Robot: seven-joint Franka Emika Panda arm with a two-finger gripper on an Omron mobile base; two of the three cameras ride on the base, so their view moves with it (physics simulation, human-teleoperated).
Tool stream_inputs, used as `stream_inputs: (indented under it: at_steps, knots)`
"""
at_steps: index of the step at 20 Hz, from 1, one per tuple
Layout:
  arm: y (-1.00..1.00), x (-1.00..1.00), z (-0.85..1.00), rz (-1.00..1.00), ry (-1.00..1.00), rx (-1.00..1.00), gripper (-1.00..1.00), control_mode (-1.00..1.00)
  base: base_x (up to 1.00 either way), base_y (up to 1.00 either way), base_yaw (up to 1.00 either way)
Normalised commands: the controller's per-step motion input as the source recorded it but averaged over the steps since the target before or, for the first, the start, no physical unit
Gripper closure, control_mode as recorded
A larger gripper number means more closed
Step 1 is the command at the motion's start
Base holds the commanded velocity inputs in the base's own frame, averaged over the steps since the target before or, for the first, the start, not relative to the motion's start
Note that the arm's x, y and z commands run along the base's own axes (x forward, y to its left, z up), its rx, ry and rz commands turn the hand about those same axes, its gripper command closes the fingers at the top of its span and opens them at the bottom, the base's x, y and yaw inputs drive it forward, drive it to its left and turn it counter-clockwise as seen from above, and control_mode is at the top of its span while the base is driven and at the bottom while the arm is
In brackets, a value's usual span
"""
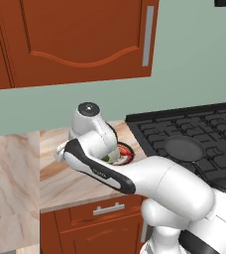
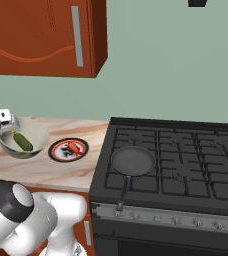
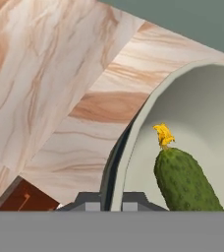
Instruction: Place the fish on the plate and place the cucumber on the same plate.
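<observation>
The short dark green cucumber [image 3: 186, 179] with a yellow flower tip lies inside the pale greenish-grey bowl [image 3: 133, 147], just ahead of the gripper [image 3: 112, 201], whose two dark fingertips are drawn together over the bowl's near rim with nothing of the cucumber between them. Just beside the bowl, on its side toward the black stove [image 2: 186, 165], the round black-rimmed plate [image 2: 56, 150] with a red ring sits on the marbled wooden counter [image 2: 41, 170] and bears the small red-orange fish [image 2: 74, 147]. Farther that way, well apart from the gripper, a black frying pan [image 2: 132, 161] rests on the stove.
</observation>
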Motion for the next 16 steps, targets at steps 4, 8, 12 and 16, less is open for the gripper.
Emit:
stream_inputs:
  at_steps: [4,8,12,16]
  knots:
    - [-0.17,0.02,0.16,0.0,0.01,0.07,1.0,-1.0,0.0,0.0,0.0]
    - [-0.22,0.0,0.18,0.0,0.04,0.1,1.0,-1.0,0.0,0.0,0.0]
    - [-0.11,0.01,0.06,0.0,0.09,0.16,1.0,-1.0,0.0,0.0,0.0]
    - [-0.07,0.07,0.0,0.02,0.07,0.18,1.0,-1.0,0.0,0.0,0.0]
